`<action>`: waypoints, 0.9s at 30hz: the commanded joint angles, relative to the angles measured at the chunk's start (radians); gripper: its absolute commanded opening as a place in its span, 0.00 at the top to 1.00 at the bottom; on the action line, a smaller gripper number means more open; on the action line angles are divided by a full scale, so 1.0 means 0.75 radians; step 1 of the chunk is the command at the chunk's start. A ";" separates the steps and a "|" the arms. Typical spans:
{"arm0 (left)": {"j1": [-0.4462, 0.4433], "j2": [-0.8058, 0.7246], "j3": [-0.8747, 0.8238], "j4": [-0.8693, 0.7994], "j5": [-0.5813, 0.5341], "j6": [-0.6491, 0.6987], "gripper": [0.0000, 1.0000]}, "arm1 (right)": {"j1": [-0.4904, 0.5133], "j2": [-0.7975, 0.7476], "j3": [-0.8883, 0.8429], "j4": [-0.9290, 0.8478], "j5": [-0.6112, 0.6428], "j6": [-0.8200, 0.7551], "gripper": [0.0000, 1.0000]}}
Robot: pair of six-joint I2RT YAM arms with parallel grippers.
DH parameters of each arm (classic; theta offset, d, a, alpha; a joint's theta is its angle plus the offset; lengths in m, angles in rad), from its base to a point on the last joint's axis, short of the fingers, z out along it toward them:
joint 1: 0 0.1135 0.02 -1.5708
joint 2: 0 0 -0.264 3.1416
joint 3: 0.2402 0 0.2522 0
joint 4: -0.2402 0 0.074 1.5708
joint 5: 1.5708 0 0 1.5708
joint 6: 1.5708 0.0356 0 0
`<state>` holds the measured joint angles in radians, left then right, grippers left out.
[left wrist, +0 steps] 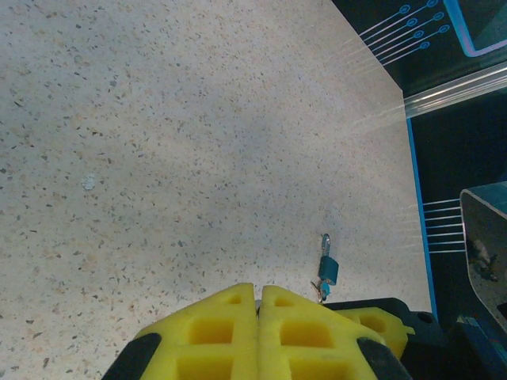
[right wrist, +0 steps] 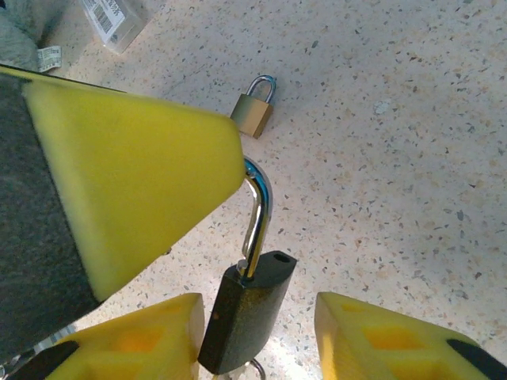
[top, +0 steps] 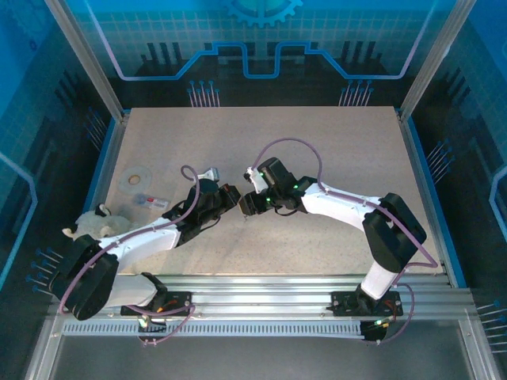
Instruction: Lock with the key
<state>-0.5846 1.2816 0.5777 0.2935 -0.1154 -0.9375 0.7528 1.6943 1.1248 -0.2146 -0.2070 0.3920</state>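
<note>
Reaching in from both near corners and meeting tip to tip around the middle of the bench, slightly left of centre. Straddling the body of the dark padlock with the right tool: standing partly open, nearly touching the body with one yellow finger, leaving a plain gap on the other side, clamping nothing. Showing the padlock unlocked, with the shackle lifted out of its hole and swung aside. Pressing the left tool fully shut, pad against pad, with nothing showing between them in the left wrist view. Meeting the bend of the shackle with that tool's yellow tip in the right wrist view; cannot tell whether touching it or merely passing in front. Cannot tell either whether the padlock is lying flat on the bench or lifted off it. Showing, in the right wrist view, what looks like the key sticking out of the body's end, just beside the right tool and opposite the shackle. Resting on the bench: a brass padlock, just beyond the dark one and apart from it; a clear box with a barcode label farther left; a white soft toy and a pale flat ring on the left side, well apart from both tools.
</note>
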 commanded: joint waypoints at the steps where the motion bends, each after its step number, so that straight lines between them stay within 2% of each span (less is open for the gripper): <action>1: -0.007 -0.043 -0.014 0.013 -0.022 -0.001 1.00 | 0.018 0.017 -0.002 0.022 -0.027 0.010 0.63; 20: -0.008 -0.085 -0.008 -0.001 -0.020 -0.002 1.00 | 0.029 0.054 0.004 0.037 -0.032 0.036 0.75; 25: -0.009 -0.088 -0.009 -0.001 -0.016 -0.003 1.00 | 0.028 0.058 0.004 0.037 -0.029 0.038 0.79; 27: -0.010 -0.093 -0.007 -0.005 -0.016 -0.002 1.00 | 0.029 0.060 0.005 0.039 -0.031 0.038 0.85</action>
<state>-0.5850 1.2530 0.5694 0.2672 -0.1265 -0.9375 0.7654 1.7134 1.1248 -0.1844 -0.2379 0.4194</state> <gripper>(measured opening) 0.038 0.168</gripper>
